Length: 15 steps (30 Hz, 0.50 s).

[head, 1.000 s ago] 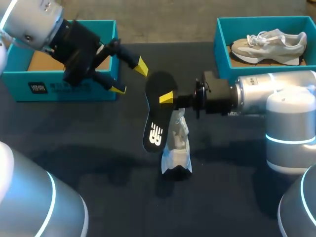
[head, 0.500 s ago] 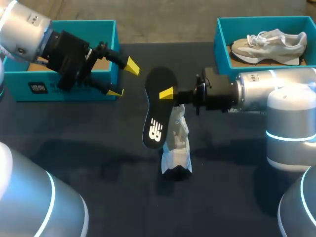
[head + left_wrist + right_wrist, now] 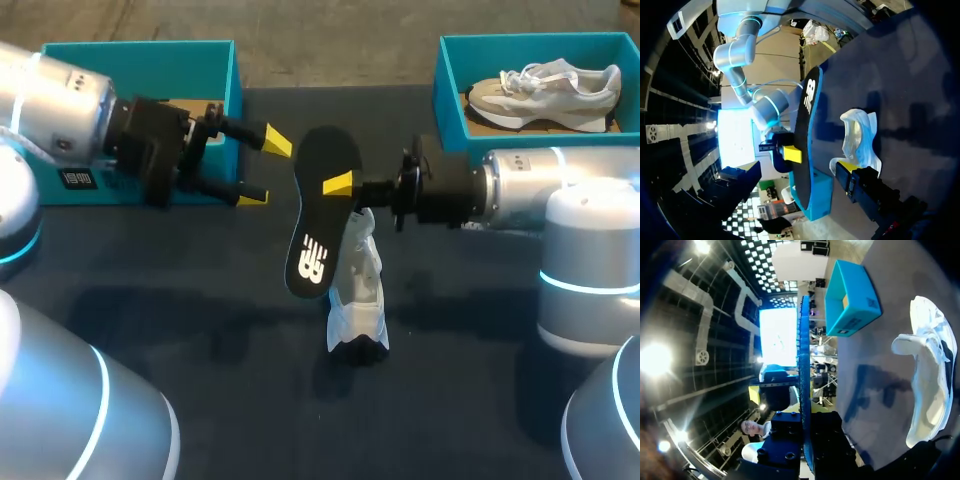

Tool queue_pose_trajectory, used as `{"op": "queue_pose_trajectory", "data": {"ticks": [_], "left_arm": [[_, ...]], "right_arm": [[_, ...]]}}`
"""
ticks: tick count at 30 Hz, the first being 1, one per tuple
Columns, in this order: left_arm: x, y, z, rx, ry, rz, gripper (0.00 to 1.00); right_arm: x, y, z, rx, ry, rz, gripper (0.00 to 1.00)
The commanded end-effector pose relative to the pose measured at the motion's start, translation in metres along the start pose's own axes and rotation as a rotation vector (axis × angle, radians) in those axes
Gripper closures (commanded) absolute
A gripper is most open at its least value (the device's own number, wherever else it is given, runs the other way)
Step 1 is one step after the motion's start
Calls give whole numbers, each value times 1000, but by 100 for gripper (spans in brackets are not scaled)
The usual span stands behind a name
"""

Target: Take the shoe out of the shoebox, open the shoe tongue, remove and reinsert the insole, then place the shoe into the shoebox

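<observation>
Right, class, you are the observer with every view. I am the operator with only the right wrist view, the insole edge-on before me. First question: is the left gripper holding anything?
Observer: No. The left gripper is open and empty, beside the insole, not touching it.
Operator: What lies on my right side, out of my sight?
Observer: The right shoebox, holding a second shoe.
Operator: Which insole face shows from above?
Observer: The black one with a white logo.

Robot lab: twin arms (image 3: 540,195), black table (image 3: 200,290)
</observation>
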State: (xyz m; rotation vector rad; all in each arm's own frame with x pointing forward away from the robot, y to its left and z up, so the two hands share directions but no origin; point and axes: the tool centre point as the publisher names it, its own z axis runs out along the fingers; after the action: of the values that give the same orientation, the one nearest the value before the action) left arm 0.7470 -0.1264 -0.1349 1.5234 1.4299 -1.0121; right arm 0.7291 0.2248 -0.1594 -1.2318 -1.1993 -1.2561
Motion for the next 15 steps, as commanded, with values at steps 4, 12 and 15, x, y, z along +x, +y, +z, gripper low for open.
{"op": "queue_pose_trajectory", "data": {"ticks": [4, 12, 15], "left_arm": [[6, 4, 15, -33, -147, 18, 0], [7, 9, 28, -78, -218, -8, 0], [9, 7, 33, -74, -228, -1, 3]], "right_arm": [[5, -8, 8, 10, 15, -2, 100], [14, -13, 11, 20, 17, -14, 100], [15, -12, 12, 21, 16, -16, 100]]}}
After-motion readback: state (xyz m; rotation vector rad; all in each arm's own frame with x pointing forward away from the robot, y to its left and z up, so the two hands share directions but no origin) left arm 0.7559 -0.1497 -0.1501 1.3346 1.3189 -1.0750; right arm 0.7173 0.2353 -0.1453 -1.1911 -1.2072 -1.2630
